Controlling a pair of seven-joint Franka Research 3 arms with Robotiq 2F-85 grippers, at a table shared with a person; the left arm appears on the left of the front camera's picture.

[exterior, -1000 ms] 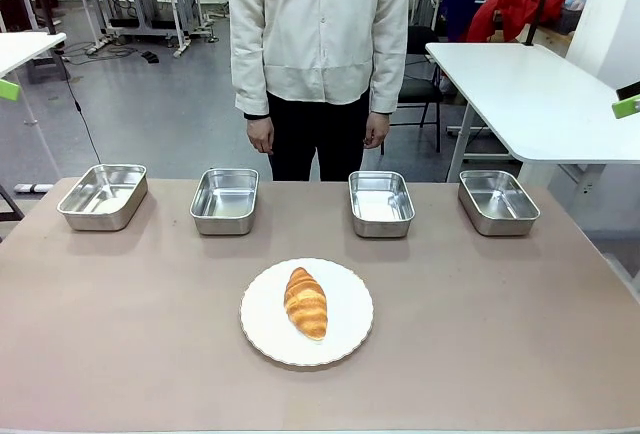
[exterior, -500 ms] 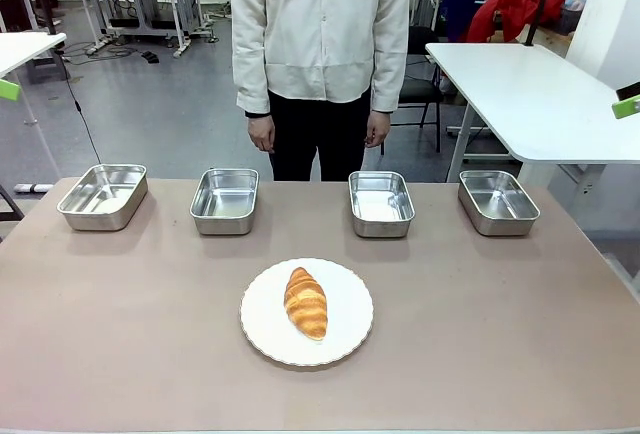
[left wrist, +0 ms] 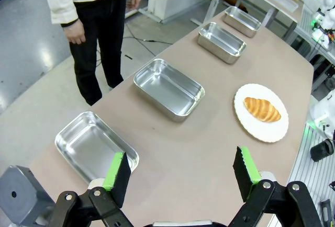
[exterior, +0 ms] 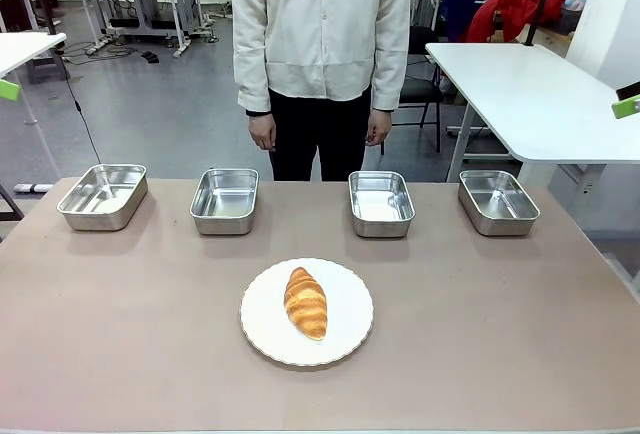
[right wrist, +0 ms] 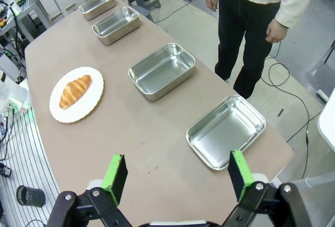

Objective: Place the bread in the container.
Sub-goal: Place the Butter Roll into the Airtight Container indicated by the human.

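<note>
My left gripper (left wrist: 181,169) hangs high over the left end of the tabletop (exterior: 480,334), its green pads (left wrist: 116,170) spread wide with nothing between them. My right gripper (right wrist: 177,170) hovers the same way over the right end, spread and empty too.

Along the far edge stand 4 steel pans in a row: the far-left pan (exterior: 103,195), the left-middle pan (exterior: 225,200), the right-middle pan (exterior: 381,203) and the far-right pan (exterior: 498,201). All 4 are empty and look alike, so I cannot tell which 1 is meant.

The bread (exterior: 306,303) lies on a white plate (exterior: 345,324) near the middle of the tabletop, nearer to me than the pans and well apart from them. Its long axis runs roughly near to far.

I judge it light, soft and flaky, so a hard squeeze would crush it, and the glossy crust may slip a little. I would take it across the thick middle, with 1 pad on each long flank, and close gently. The tapered ends look likely to break off.

A person (exterior: 320,54) stands at the far side, hands (exterior: 262,135) hanging clear of the tabletop.
</note>
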